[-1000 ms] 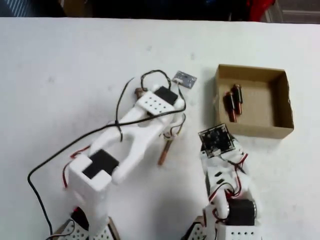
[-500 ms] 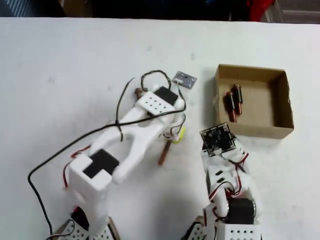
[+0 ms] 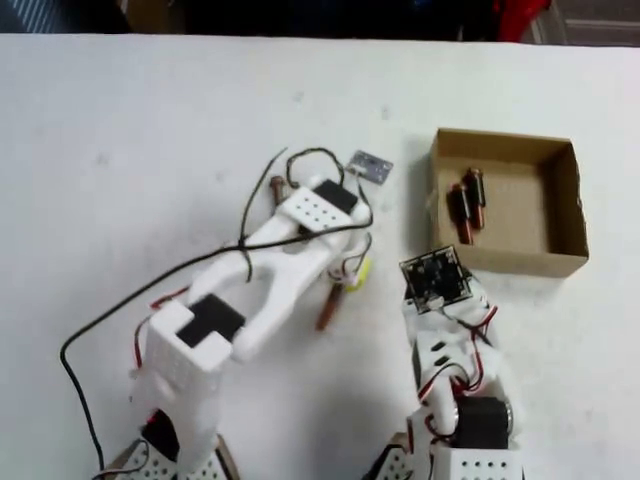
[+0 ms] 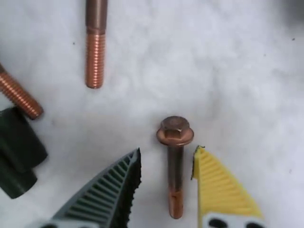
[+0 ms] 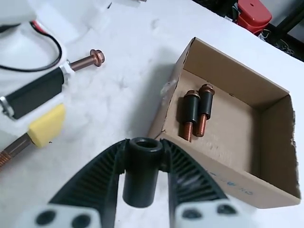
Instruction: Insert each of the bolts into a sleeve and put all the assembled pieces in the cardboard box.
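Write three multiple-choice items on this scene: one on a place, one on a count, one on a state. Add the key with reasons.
1. Where does the copper hex-head bolt nearest the left gripper lie?
A. In the box
B. On the white table, between that gripper's open fingers
C. Clamped in the right gripper

2. How many bolt-and-sleeve pieces lie in the brown cardboard box?
A. None
B. Four
C. Two

3. What state is the right gripper in?
A. Shut on a black cylindrical sleeve
B. Open and empty
C. Shut on a bolt

Key: 1 B, the left wrist view shows the bolt lying flat between spread fingers. 2 C, two pieces lie side by side on the box floor. 3 A, the sleeve stands pinched between both fingers.
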Controlling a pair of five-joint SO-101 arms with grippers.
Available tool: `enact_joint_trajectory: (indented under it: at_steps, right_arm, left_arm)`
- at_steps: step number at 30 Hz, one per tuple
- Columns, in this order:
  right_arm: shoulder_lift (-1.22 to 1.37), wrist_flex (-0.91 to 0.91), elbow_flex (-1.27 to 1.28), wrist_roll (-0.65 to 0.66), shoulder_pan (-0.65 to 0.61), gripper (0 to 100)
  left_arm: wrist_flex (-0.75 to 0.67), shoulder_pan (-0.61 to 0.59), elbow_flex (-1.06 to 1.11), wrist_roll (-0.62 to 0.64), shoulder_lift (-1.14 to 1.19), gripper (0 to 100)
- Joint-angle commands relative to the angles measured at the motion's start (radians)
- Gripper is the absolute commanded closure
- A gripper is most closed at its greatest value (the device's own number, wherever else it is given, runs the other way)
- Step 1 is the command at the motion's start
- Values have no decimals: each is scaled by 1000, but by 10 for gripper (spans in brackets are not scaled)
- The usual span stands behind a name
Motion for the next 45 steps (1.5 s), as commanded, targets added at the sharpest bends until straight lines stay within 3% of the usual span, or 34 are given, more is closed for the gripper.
enact_joint_trajectory:
  at_steps: [1,11,19,21,25,37,45]
  right_arm:
    - [-12,-24,-11,-5,7,982]
    - [-12,-27,-2,-5,7,982]
    - [-12,-27,-2,-5,5,982]
    - [-12,-27,-2,-5,4,982]
    - [-12,-27,0,-5,2,982]
    - [-12,-27,0,-5,-2,982]
    - [-12,-27,17,-6,-61,982]
  left_arm:
    - [-29,12,0,11,-2,793]
    - [-28,13,5,11,2,793]
    - [-28,18,-49,11,134,794]
    - [-28,13,-75,11,143,823]
    - [-31,18,-110,6,154,976]
    - [-17,12,-121,-2,130,979]
    - [121,-22,-117,-196,-82,980]
